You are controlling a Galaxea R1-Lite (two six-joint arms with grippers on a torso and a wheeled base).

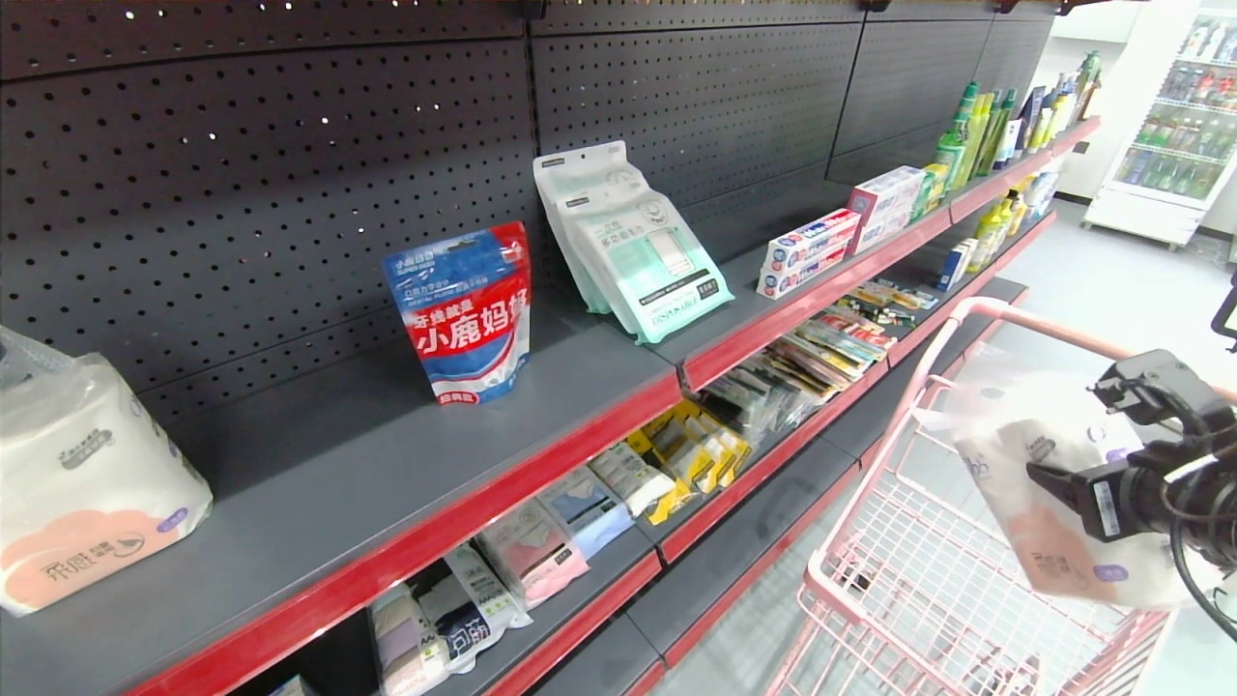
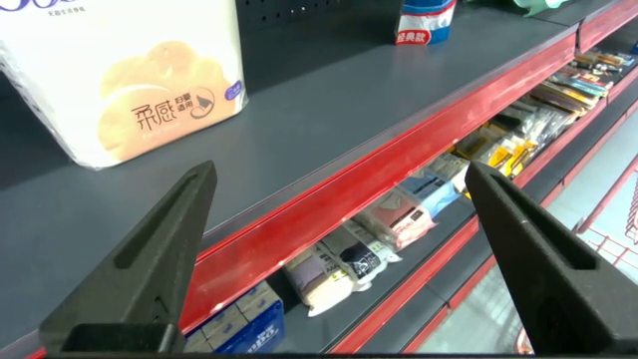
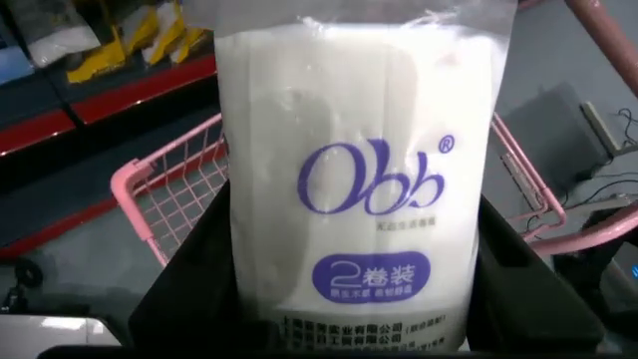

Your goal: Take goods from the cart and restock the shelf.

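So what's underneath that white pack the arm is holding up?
The pink cart: its wire-mesh basket sits below the pack of paper rolls. The pack itself hides part of the basket, so anything lying there can't be seen.

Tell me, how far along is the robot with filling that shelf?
Looks done so far: one white-and-peach pack of paper rolls sits on the grey top shelf. In hand: the right gripper holds a clear-wrapped white roll pack above the pink wire cart. Left: carrying it over and setting it on the shelf. The left gripper hangs open and empty over that shelf.
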